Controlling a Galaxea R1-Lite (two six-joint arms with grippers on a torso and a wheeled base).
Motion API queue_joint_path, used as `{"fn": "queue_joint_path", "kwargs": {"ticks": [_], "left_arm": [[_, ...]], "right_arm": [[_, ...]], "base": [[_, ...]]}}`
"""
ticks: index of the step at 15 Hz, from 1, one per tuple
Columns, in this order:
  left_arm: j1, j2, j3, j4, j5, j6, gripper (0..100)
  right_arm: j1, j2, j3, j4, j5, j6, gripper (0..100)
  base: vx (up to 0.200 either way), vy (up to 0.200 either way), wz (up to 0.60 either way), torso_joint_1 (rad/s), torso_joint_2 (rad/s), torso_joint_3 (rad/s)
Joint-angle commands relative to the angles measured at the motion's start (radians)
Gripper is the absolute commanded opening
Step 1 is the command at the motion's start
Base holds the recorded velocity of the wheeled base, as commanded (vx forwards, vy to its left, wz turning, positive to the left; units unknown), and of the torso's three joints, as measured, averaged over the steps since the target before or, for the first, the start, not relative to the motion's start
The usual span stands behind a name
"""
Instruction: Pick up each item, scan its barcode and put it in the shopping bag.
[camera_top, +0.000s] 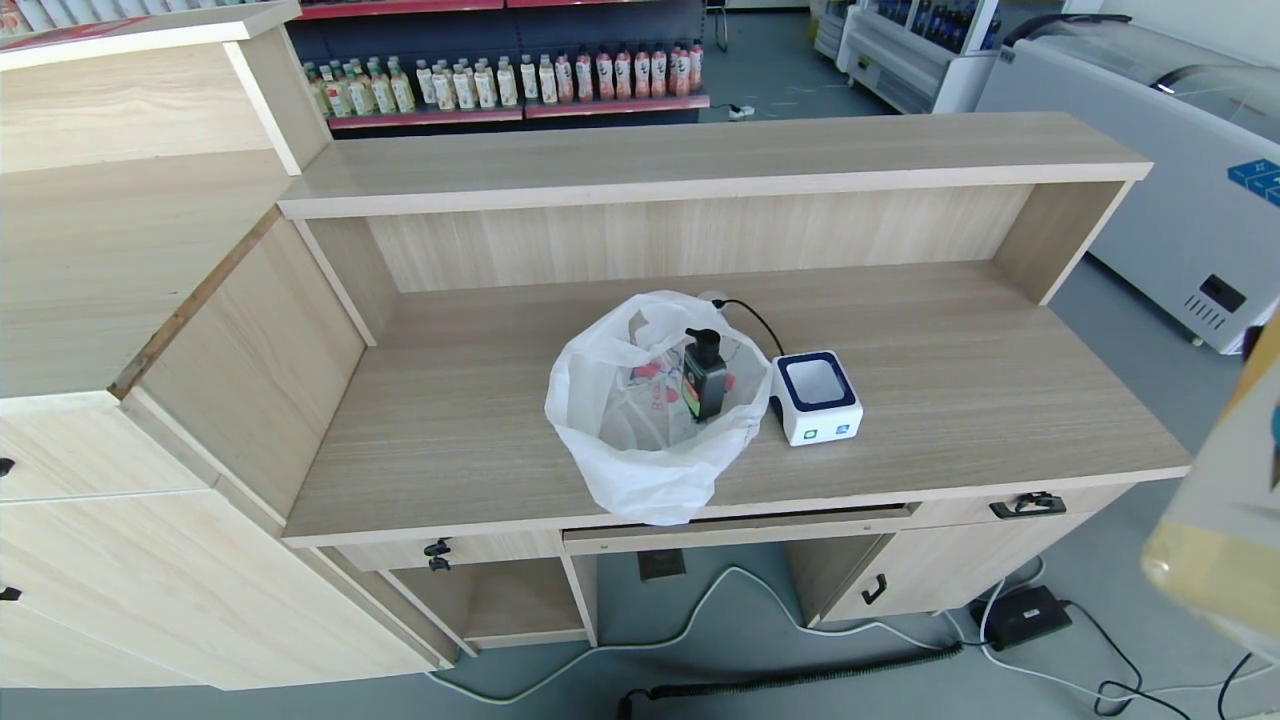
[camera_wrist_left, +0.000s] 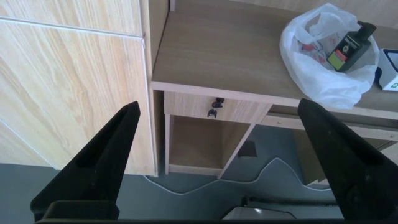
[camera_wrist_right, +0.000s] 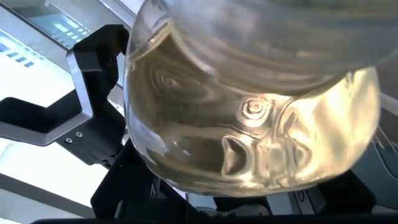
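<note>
Shopping bag (camera_top: 610, 470) on surface (camera_top: 450, 430), black pump bottle (camera_top: 705, 378) inside, scanner (camera_top: 816, 396) just beside | my left end effector (camera_wrist_left: 219, 106) wide open, empty | my right end effector (camera_wrist_right: 242, 106) grips yellowish bottle (camera_wrist_right: 261, 155) off surface's right

- Wooden counter (camera_top: 950, 400) with a raised back ledge (camera_top: 700, 160).
- Tall wooden cabinet (camera_top: 120, 250) adjoining the counter's left end.
- Keys (camera_top: 437, 553) hanging from a drawer lock under the counter's left part.
- Shelf of bottles (camera_top: 500, 85) behind the counter.
- White chest freezer (camera_top: 1150, 150) at far right.
- Black adapter (camera_top: 1020, 615) and white cable (camera_top: 700, 600) on the grey floor.
</note>
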Motion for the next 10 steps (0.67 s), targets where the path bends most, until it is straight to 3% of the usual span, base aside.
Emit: {"fn": "queue_joint_path", "kwargs": {"ticks": [1, 10], "left_arm": [[0.000, 0.000, 0.000, 0.000, 0.000, 0.000, 100], [0.000, 0.000, 0.000, 0.000, 0.000, 0.000, 100]], "right_arm": [[0.001, 0.002, 0.010, 0.000, 0.000, -0.001, 0], [-0.007, -0.015, 0.053, -0.002, -0.002, -0.007, 0]], "base": [[0.000, 0.000, 0.00, 0.000, 0.00, 0.000], [0.000, 0.000, 0.00, 0.000, 0.00, 0.000]]}}
